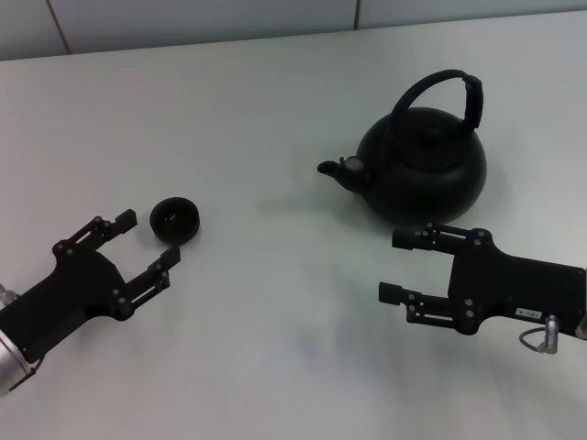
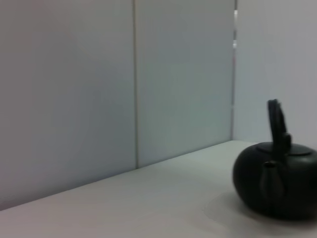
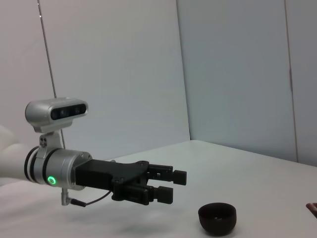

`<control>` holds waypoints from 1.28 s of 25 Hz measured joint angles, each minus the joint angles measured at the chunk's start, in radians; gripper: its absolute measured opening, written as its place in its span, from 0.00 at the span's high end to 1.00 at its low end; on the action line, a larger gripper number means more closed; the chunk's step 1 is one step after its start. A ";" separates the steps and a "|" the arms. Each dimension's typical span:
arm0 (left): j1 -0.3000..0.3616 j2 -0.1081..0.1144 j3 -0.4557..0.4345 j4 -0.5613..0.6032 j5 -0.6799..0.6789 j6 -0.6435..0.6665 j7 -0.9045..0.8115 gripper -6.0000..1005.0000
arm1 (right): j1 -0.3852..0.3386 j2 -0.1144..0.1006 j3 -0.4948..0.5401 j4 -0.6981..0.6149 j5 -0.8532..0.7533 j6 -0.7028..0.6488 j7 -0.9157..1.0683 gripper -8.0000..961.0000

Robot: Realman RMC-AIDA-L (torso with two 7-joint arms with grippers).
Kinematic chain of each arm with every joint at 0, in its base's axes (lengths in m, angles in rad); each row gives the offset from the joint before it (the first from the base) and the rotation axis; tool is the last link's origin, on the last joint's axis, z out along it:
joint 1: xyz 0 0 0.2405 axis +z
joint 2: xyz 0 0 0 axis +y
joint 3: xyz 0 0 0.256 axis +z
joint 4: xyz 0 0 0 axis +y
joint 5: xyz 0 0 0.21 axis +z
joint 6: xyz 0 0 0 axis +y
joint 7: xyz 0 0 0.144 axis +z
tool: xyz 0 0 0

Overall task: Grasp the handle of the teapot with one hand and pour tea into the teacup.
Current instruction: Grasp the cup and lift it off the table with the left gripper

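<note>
The matte-black teapot [image 1: 426, 174] stands on the white table at the right, its stubby spout pointing left. Its arched handle [image 1: 438, 84] rises over the lid, with the thick sleeve on the right side. The small black teacup [image 1: 176, 220] sits left of centre. My left gripper [image 1: 147, 241] is open, low on the table just beside the teacup's near-left side, holding nothing. My right gripper [image 1: 393, 266] is open in front of the teapot, below its body and well clear of the handle. The left wrist view shows the teapot [image 2: 277, 183]. The right wrist view shows the teacup [image 3: 217, 218] and the left gripper [image 3: 172, 185].
The white table [image 1: 275, 110] ends at a pale panelled wall [image 1: 183, 18] along the back. Bare tabletop lies between the teacup and the teapot.
</note>
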 joint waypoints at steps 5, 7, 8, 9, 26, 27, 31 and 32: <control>-0.008 0.001 -0.002 -0.048 -0.035 -0.020 0.062 0.26 | 0.001 -0.001 0.002 0.000 0.000 0.001 0.000 0.26; -0.003 0.001 -0.006 -0.048 -0.036 -0.023 0.068 0.26 | 0.000 -0.001 0.002 0.001 0.000 0.002 0.000 0.26; -0.003 0.001 -0.006 -0.048 -0.036 -0.023 0.068 0.26 | 0.000 -0.001 0.002 0.001 0.000 0.002 0.000 0.26; -0.003 0.001 -0.006 -0.048 -0.036 -0.027 0.070 0.26 | 0.001 -0.002 0.002 0.001 0.001 0.002 0.000 0.26; -0.073 0.000 0.017 -0.059 -0.029 -0.121 0.063 0.26 | 0.003 0.001 0.012 0.001 0.003 -0.003 -0.003 0.26; -0.083 0.000 0.021 -0.061 -0.029 -0.133 0.063 0.26 | 0.003 0.001 0.012 0.003 0.003 -0.005 -0.005 0.26; -0.096 0.000 0.031 -0.064 -0.029 -0.163 0.063 0.26 | 0.004 0.001 0.012 0.004 0.003 -0.004 -0.006 0.26; -0.098 0.000 0.032 -0.064 -0.029 -0.167 0.061 0.26 | 0.006 0.001 0.012 0.004 0.003 -0.003 -0.006 0.26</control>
